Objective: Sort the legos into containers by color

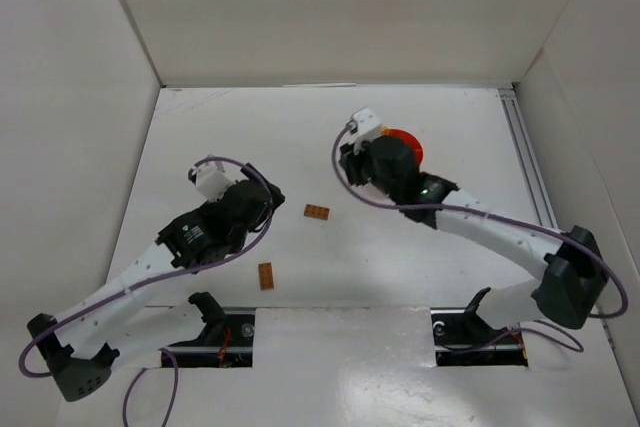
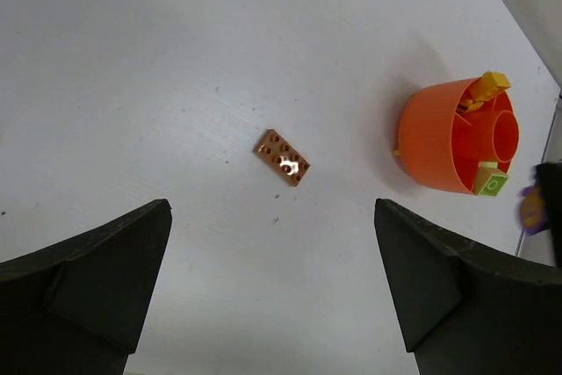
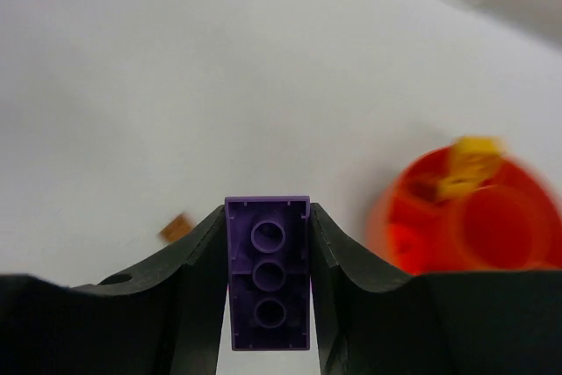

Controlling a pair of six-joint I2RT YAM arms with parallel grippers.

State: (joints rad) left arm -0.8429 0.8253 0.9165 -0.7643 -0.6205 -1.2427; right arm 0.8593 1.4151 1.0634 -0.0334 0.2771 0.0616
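- One purple lego (image 3: 268,274) is the piece in play right now. It's sitting between the jaws of the right gripper (image 3: 268,214), which is pinching it across its two long sides, with the hollow underside facing the wrist camera.
- Going by looks, it's hard, stiff plastic and basically weightless, so I'm not expecting it to squash or sag. I'm worrying more about the smooth walls being slippery, since a brick this tiny could be twisting or popping out if the squeeze is off-centre. That flat side-to-side pinch is looking like the right place to take it.
- It's hanging near the orange dish (image 3: 395,234), off to one side and not over it, as far as I can tell.
- That dish is already holding a yellow brick (image 2: 488,85) poking over the rim and a yellow-green brick (image 2: 492,183) in another compartment. I'm guessing it's light enough to skid if bumped.
- Further out, a brown-orange brick (image 1: 317,212) and a second brown-orange brick (image 1: 266,275) are lying flat on the table (image 1: 300,137), well apart from the dish.
- Left gripper (image 2: 272,217) is hovering with its jaws spread wide, holding nothing and looking down at the first of those.
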